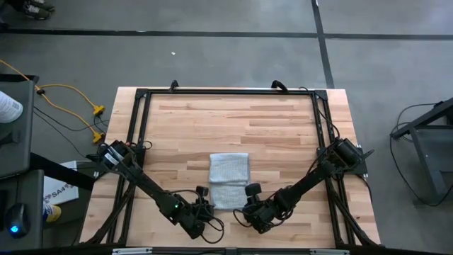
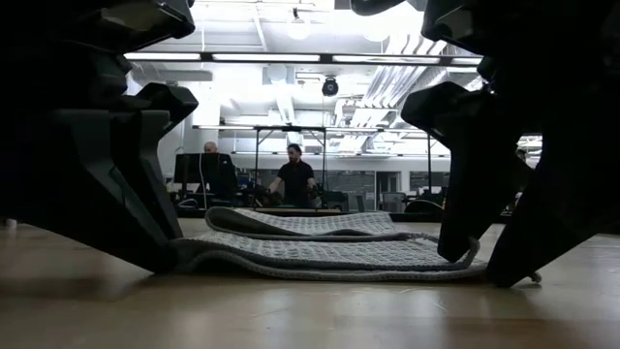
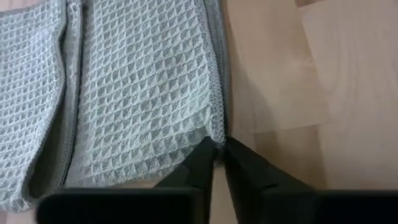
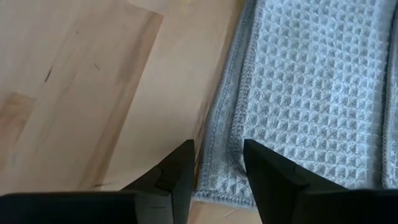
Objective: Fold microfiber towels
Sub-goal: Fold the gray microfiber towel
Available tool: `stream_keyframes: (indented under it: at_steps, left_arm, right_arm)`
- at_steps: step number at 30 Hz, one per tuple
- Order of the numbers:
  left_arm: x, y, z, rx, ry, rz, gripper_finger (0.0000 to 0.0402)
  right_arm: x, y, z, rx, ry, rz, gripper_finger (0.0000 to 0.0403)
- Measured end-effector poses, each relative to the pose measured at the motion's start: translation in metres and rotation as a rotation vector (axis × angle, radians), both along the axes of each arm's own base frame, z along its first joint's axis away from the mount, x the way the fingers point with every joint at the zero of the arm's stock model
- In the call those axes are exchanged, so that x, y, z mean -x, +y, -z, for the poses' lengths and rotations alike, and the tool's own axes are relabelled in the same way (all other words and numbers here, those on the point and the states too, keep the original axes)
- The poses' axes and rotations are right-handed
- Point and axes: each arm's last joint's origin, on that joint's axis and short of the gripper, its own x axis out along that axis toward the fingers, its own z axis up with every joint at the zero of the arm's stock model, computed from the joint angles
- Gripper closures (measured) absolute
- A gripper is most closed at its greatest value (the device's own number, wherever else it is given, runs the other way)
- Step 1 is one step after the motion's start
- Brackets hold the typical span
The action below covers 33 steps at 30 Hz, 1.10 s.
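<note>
High view: overhead, facing straight down, far enough to take in the whole table (image 1: 283, 120). Low view: at tabletop height, looking level across the towel (image 2: 329, 254) into the room behind, very close to both arms. Each wrist view looks down past its own fingers, close to the towel's near corners. All four views share the towel and surrounding wood

Backlit low view; pincers silhouetted.
</note>
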Motion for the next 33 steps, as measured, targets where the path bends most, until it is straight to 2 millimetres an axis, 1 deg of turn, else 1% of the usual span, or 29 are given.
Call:
stream_keyframes:
  at_steps: [2,4,9,17,20,24,33]
  left_arm:
    - [0.0001,-0.0002,0.0003,0.011,0.006,0.000,0.0386]
    - [0.0003,-0.0003,0.0005,0.020,0.013,0.004,0.0394]
    - [0.0004,-0.0003,0.0006,0.021,0.016,0.005,0.0376]
    - [0.0005,-0.0003,0.0010,0.023,0.020,0.006,0.0371]
    - [0.0007,-0.0004,0.0010,0.022,0.021,0.006,0.0374]
    - [0.0008,-0.0002,0.0007,0.020,0.019,0.004,0.0394]
    - [0.0043,0.0038,-0.0064,-0.010,0.020,-0.007,0.0398]
  right_arm:
    - [0.0001,-0.0003,0.0001,-0.007,0.001,0.016,0.0271]
    - [0.0005,-0.0004,0.0003,-0.012,0.005,0.027,0.0276]
    - [0.0024,-0.0016,0.0014,-0.006,0.028,0.039,0.0312]
    - [0.0032,-0.0021,0.0019,0.000,0.039,0.037,0.0390]
    - [0.0031,-0.0023,0.0019,0.002,0.038,0.039,0.0395]
    - [0.0032,-0.0024,0.0014,0.006,0.035,0.039,0.0397]
    - [0.0038,-0.0063,-0.0065,0.055,-0.010,0.072,0.0398]
